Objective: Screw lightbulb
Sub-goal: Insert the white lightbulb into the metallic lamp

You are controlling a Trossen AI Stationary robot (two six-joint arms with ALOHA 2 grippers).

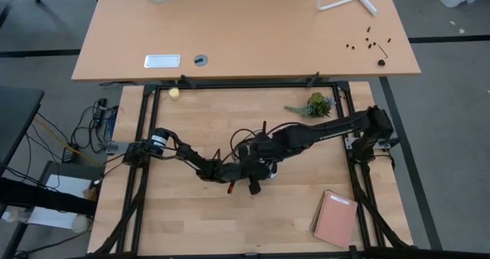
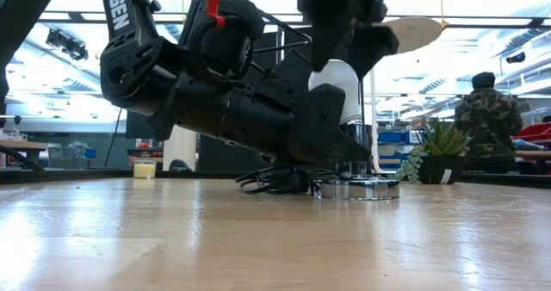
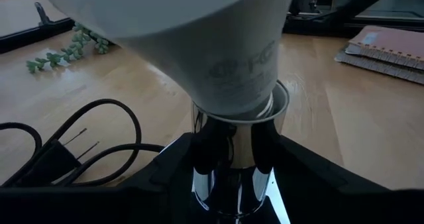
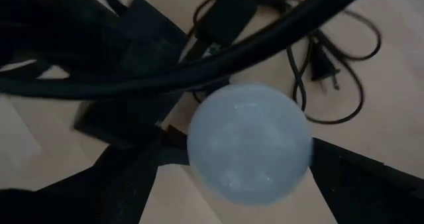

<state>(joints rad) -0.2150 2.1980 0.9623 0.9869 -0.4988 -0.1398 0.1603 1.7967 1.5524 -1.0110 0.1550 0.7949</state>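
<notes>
Near the middle of the high view the two arms meet, and the bulb [image 2: 340, 89] stands upright there, its neck down in the shiny socket [image 2: 355, 186] on the table [image 1: 191, 221]. The left gripper [image 3: 232, 184] lies low beside it, its dark fingers [image 3: 165, 174] clamped on either side of the chrome socket stem just under the bulb's neck, so it holds the socket, not the bulb. The right gripper [image 2: 344, 33] hangs directly above the bulb's dome; its wrist view looks straight down on the round white top [image 4: 250, 143], with its jaws spread wide on either side and nothing gripped. The bulb is white and pear-shaped, with faint grey lettering on its narrowing neck; its screw base is hidden inside the socket. A black cord [image 4: 324, 65] with a plug loops on the wood just beside the socket. A small plant [image 1: 318, 104] sits toward the upper right of the high view, a pink notebook [image 1: 335, 218] at lower right near the table's edge, and a short yellowish cylinder [image 1: 174, 93] at upper left, all well apart from the bulb. A person [image 2: 487, 123] stands in the room beyond, at the right of the low view.
</notes>
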